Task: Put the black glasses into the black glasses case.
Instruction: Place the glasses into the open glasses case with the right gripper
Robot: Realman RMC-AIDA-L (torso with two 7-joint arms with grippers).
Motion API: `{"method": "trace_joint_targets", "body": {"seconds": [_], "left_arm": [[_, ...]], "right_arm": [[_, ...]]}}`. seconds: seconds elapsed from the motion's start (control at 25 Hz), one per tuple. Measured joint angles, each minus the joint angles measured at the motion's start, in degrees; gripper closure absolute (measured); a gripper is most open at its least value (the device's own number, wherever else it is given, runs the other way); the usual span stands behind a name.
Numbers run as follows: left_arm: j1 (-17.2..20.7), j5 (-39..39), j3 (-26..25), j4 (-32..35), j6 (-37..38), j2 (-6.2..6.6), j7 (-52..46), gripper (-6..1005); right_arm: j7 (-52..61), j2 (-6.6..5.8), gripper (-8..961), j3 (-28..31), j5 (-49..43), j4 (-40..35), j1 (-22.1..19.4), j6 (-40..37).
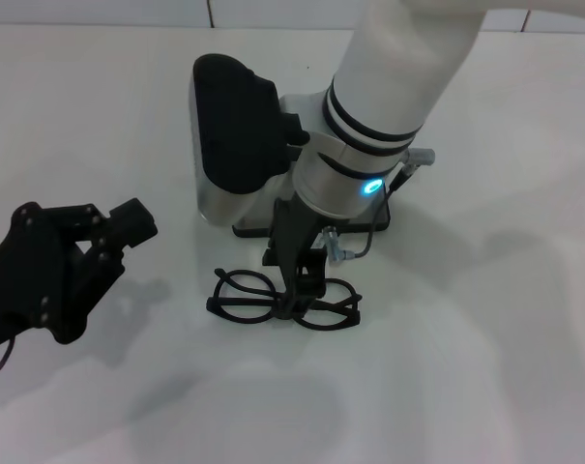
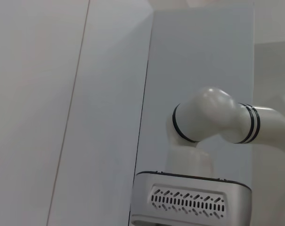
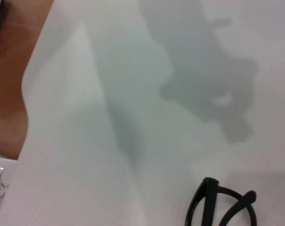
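The black glasses (image 1: 246, 296) lie on the white table in front of the case, and one edge of the frame (image 3: 213, 202) shows in the right wrist view. My right gripper (image 1: 296, 302) reaches straight down onto their bridge, part open between the two lenses. The glasses still rest on the table. Just behind them stands the black glasses case (image 1: 232, 130), open, its black lid raised above a grey part (image 1: 211, 205). At the table's left my black left gripper (image 1: 84, 261) hangs apart from both things.
The white right arm (image 1: 398, 87) comes down from the far right and hides the case's right half. A cable (image 1: 348, 249) loops beside the wrist. Bare white table (image 1: 466, 367) lies in front and to the right. The left wrist view shows only wall and the robot's body.
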Motion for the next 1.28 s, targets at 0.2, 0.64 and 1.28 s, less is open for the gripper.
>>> {"method": "trace_joint_targets", "body": {"seconds": [0.2,0.64,1.28], "left_arm": [[0.1,0.0,0.0,-0.1,0.0,-0.04,0.2,947],[-0.1,0.1,0.0,-0.9,0.0,-0.21,0.4,947],[-0.4,0.1,0.0,-2.3,-0.2,-0.24,1.4,946]], "right_arm": [[-1.4,0.0,383,-0.8,0.6,1.1,-0.4,1.7],[-5.1,0.0,385,-3.1,6.1,5.0,-0.5,3.3],[-8.1,0.0,384,-4.6,9.8,7.3,-1.2,4.4]]}}
